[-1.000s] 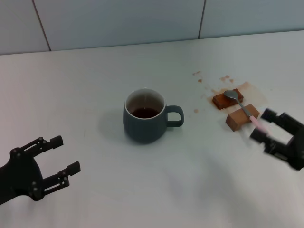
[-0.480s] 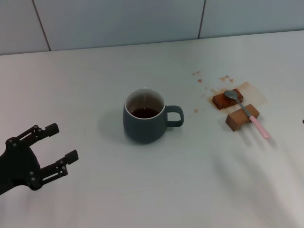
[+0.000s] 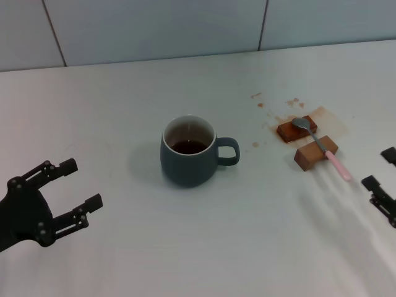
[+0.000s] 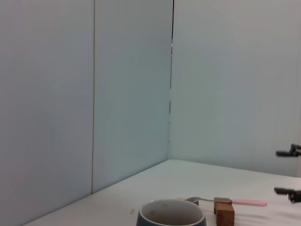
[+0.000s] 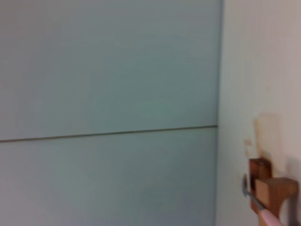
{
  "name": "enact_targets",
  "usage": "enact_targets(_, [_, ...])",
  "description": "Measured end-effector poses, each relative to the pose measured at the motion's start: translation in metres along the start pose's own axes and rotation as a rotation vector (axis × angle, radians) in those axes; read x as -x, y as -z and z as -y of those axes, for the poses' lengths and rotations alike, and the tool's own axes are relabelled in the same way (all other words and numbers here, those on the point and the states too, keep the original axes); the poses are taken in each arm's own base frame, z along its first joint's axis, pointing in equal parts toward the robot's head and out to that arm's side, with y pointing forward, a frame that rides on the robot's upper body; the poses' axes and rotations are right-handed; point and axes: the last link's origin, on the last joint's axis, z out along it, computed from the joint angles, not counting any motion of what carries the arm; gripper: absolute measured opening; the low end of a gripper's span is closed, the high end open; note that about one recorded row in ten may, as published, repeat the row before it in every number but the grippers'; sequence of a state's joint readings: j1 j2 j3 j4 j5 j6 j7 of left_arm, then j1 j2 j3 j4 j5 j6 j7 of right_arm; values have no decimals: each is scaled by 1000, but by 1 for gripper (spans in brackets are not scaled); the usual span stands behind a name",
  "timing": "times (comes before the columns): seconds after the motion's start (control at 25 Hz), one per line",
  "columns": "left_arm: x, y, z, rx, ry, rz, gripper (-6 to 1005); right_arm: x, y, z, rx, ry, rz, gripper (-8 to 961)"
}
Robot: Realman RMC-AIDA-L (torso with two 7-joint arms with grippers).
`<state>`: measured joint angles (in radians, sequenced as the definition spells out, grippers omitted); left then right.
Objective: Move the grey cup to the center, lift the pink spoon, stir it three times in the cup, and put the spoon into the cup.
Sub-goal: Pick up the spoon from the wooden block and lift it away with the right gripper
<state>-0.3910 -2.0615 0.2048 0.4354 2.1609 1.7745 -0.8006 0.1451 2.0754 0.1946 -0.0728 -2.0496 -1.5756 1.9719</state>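
While the head view lays out the whole white table [image 3: 124,99], the grey cup [image 3: 189,151] stands near its middle, dark liquid inside, handle toward the right edge. The pink spoon [image 3: 322,147] rests across two wooden blocks [image 3: 307,143] amid brown stains [image 3: 309,114] nearer the right edge. Low at the left edge, the left gripper [image 3: 71,195] holds its fingers spread and empty; the right gripper [image 3: 380,170], at the right edge just beyond the spoon's handle, is spread too. The left wrist view shows the spoon side-on [image 4: 230,201], behind the cup rim [image 4: 171,214].

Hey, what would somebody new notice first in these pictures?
A dark blue-grey ceramic mug of brown liquid stands mid-table. To its right, a pink-handled metal spoon lies across two brown wooden blocks amid brown stains. The left gripper sits near-left, the right gripper at the right edge, both open.
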Motion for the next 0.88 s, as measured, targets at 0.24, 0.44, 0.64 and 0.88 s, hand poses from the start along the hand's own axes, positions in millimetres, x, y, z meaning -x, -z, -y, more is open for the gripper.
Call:
enact_targets(0.24, [-1,0,0,-5,0,-10,811,-4,-10,10,-71,-3,-36,808])
enact_targets(0.44, [-2,-1,1,-11,1,-20,811,-3,-16,13,-97,1,-34,808])
enact_targets(0.64, [-3,-1,2,-17,1,-28,811,-1,-21,14,-112,11,-35,808])
enact_targets(0.88, [-5,-1,3,-27,1,-39,810,1,-30,13,-116,22,-42,807])
